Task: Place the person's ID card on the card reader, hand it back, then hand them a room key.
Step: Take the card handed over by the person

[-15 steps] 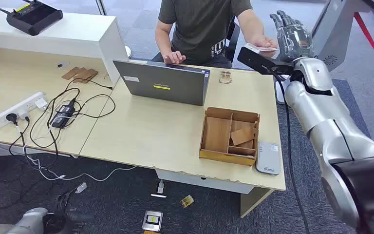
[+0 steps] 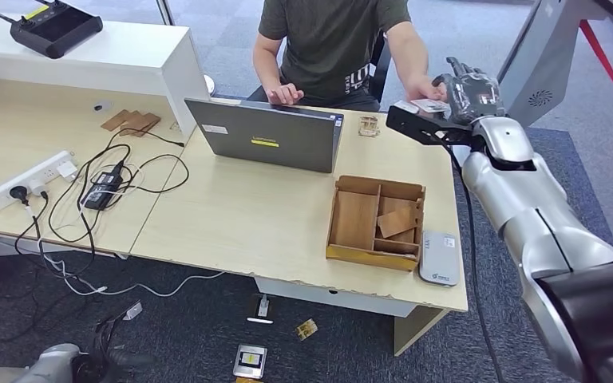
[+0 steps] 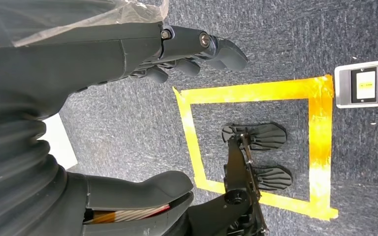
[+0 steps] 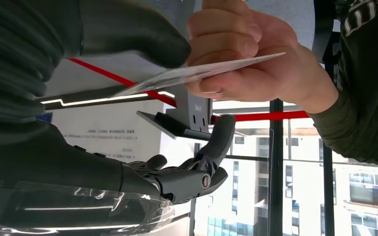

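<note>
In the upper right of the head view you see the right hand [image 2: 467, 94], dark and segmented at the end of a smooth silver arm, raised beside the person's hand [image 2: 429, 89]. The ID card [image 2: 429, 104], a thin flat pale rectangle, sits between the two. In the right wrist view the card [image 4: 197, 73] shows edge-on as a glossy sliver: the person's hand [image 4: 246, 59] pinches its far end, the thick grey thumb [image 4: 133, 32] lies over its near end, and the darker fingers [image 4: 197, 172] are curled in below the card, so the hand is partly closed, but you cannot tell whether the thumb actually touches it. The left hand [image 3: 128, 113] hangs over rough dark-grey carpet marked with a square of yellow tape [image 3: 261, 147]; its fingers are extended and apart from the thumb, holding nothing. On the pale wood-grain table [image 2: 239, 215] at the lower right of the head view lies the card reader [image 2: 439, 258], a small flat grey slab with rounded corners, just right of a compartmented cardboard tray [image 2: 377, 222] holding flat brown pieces. A grey laptop [image 2: 265, 134] stands open in front of the person [image 2: 327, 40].
</note>
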Action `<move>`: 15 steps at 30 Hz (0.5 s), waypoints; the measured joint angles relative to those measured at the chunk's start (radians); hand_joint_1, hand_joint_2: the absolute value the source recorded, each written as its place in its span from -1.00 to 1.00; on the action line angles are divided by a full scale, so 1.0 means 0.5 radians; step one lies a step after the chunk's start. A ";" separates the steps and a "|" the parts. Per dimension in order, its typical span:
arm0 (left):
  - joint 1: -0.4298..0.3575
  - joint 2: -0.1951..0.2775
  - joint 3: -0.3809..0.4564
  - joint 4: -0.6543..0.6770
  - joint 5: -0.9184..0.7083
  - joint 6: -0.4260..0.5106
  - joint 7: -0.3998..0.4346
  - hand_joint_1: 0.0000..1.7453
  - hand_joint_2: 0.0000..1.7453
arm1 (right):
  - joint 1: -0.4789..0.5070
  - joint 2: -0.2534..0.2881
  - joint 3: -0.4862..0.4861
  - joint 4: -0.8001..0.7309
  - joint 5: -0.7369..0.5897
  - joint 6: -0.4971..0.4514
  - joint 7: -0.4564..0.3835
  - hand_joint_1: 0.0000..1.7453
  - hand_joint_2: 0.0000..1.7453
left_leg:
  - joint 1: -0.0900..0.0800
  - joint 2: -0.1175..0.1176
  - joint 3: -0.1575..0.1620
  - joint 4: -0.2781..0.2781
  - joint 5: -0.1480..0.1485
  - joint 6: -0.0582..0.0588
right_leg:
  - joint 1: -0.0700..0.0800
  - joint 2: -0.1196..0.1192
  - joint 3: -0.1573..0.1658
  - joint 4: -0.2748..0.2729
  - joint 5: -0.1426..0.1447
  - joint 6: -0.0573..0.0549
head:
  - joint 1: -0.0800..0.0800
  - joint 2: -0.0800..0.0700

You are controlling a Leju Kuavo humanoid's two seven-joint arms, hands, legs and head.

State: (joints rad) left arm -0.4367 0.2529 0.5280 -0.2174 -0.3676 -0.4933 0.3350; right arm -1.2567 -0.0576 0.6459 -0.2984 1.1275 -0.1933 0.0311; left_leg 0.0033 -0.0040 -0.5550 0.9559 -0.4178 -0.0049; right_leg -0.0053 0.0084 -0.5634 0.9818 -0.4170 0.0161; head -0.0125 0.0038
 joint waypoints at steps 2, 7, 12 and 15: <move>0.004 0.000 -0.002 0.000 0.000 0.011 -0.004 -1.00 1.00 | 0.001 -0.006 0.006 0.005 -0.005 0.012 0.001 1.00 1.00 | 0.000 0.000 0.000 0.000 0.000 0.000 | 0.000 0.000 0.000 0.000 0.000 0.000 | 0.000 0.000; 0.016 0.001 -0.008 0.000 0.002 0.050 -0.010 -1.00 1.00 | 0.005 -0.015 0.011 0.009 -0.036 0.052 0.047 1.00 1.00 | 0.000 0.000 0.000 0.000 0.000 0.000 | 0.000 0.000 0.000 0.000 0.000 0.000 | 0.000 0.000; 0.029 0.001 -0.008 0.000 0.009 0.073 -0.030 -1.00 1.00 | 0.025 -0.030 0.000 0.010 -0.140 -0.005 0.038 1.00 1.00 | 0.000 0.000 0.000 0.000 0.000 0.000 | 0.000 0.000 0.000 0.000 0.000 0.000 | 0.000 0.000; 0.041 0.001 -0.008 0.000 0.022 0.104 -0.064 -1.00 1.00 | 0.041 -0.051 -0.054 0.007 -0.283 -0.190 -0.115 1.00 1.00 | 0.000 0.000 0.000 0.000 0.000 0.000 | 0.000 0.000 0.000 0.000 0.000 0.000 | 0.000 0.000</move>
State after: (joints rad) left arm -0.4164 0.2536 0.5239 -0.2174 -0.3564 -0.4411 0.3031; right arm -1.2361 -0.0829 0.6191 -0.2951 0.9860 -0.2882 -0.0265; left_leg 0.0033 -0.0040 -0.5550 0.9559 -0.4179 -0.0048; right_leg -0.0054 0.0084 -0.5635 0.9816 -0.4170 0.0160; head -0.0126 0.0038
